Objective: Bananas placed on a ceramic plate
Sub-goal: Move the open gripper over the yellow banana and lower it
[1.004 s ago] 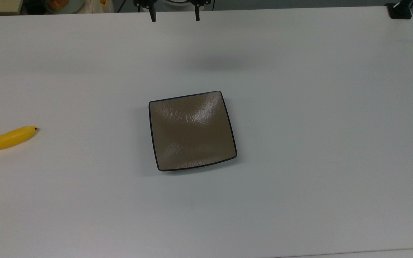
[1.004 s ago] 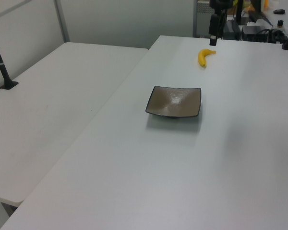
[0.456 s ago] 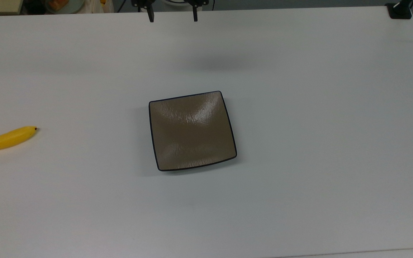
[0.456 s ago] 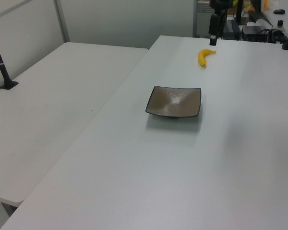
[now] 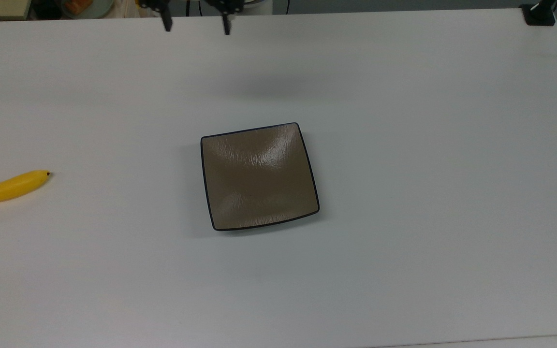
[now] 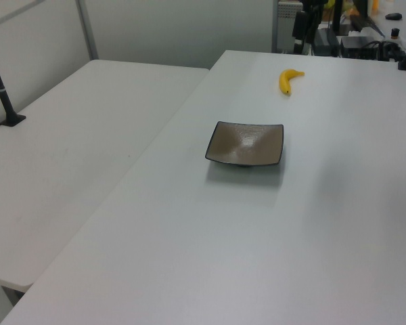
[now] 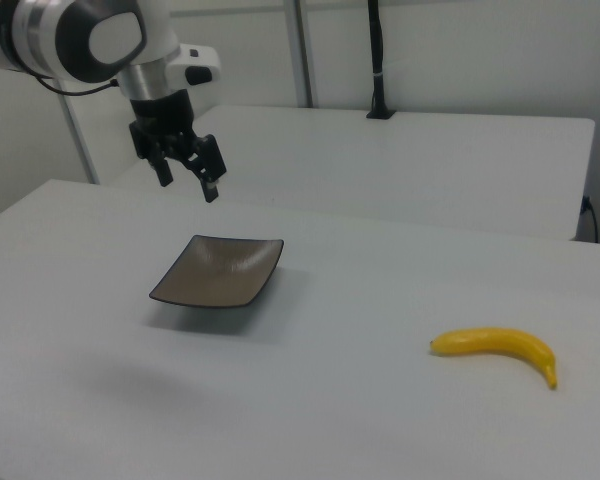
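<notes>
Gripper (image 5: pixel 195 25) at top edge of top view, left of centre, fingers spread wide w/ nothing between; in right view it hangs upper left (image 7: pixel 188 183), above table and behind the plate. Banana (image 5: pixel 7 186) lies flat on white table (image 5: pixel 404 145) at far left edge of top view, partly cut off, dark tip pointing right; lower right in right view (image 7: pixel 496 346). Ceramic plate (image 5: pixel 259 176) sits mid-frame, sq brown w/ black rim, nothing on it. Banana well apart from plate and from gripper.
</notes>
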